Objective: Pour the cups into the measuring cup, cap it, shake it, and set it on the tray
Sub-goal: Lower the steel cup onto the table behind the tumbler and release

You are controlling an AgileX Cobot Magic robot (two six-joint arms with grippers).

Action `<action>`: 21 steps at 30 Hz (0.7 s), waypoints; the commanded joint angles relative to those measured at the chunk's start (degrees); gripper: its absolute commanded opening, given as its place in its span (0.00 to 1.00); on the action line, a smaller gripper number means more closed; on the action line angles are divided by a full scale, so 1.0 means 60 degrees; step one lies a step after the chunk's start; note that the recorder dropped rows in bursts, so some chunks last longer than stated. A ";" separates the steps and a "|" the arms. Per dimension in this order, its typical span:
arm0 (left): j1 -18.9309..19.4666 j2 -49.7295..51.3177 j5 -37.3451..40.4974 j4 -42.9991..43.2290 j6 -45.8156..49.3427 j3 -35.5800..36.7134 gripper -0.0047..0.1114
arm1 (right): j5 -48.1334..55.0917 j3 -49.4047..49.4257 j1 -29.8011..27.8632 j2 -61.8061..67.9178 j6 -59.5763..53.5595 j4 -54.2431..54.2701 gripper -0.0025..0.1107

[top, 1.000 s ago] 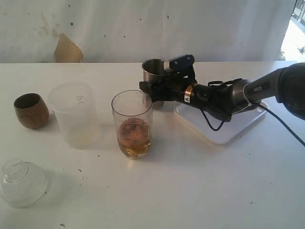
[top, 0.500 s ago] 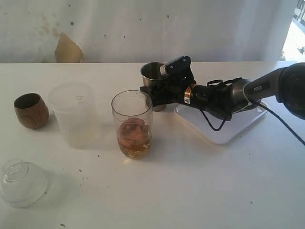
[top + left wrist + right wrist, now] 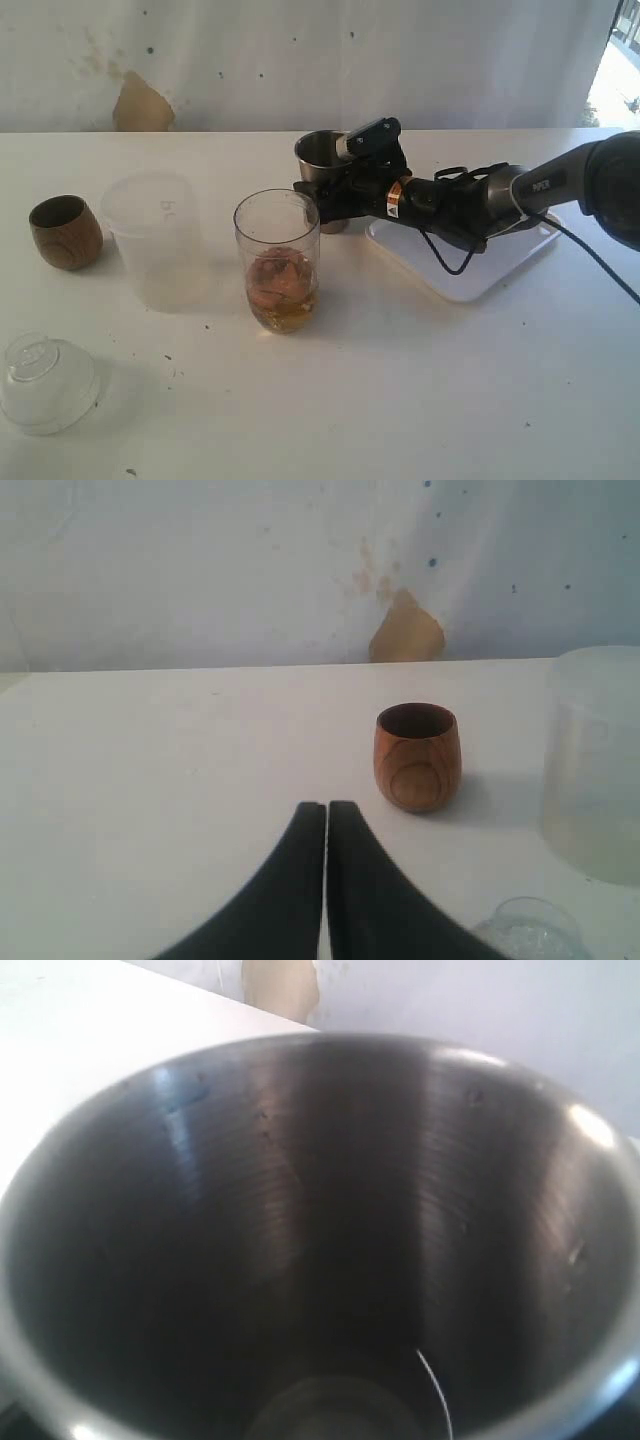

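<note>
The right fingers (image 3: pixel 368 133) clamp the upright steel tumbler (image 3: pixel 318 150) at upper centre of the exterior view, just left of the flat white square tray (image 3: pixel 470 270). Seen from the wrist, its inside looks empty, though the bottom is dim. The tall clear measuring cup (image 3: pixel 278 255), holding amber liquid, stands upright just lower left of it, nearest this arm. The left fingers (image 3: pixel 290 880), pressed together, hang over the counter (image 3: pixel 150 780) short of the small round brown wooden cup (image 3: pixel 416 755).

the right gripper (image 3: pixel 325 170) has lowered the steel tumbler (image 3: pixel 318 150) a little toward the measuring cup (image 3: pixel 277 262), perhaps onto the table (image 3: pixel 400 380).
</note>
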 commanded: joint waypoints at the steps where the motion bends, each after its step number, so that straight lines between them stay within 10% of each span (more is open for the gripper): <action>1: 0.0009 -0.0048 -0.0096 -0.0058 0.0000 0.0062 0.05 | -0.0034 -0.0044 0.0011 -0.0048 -0.0021 -0.0123 0.77; 21: 0.0009 -0.0048 -0.0096 -0.0058 0.0000 0.0062 0.05 | 0.0514 -0.0044 -0.0025 -0.0629 -0.0062 -0.0158 0.84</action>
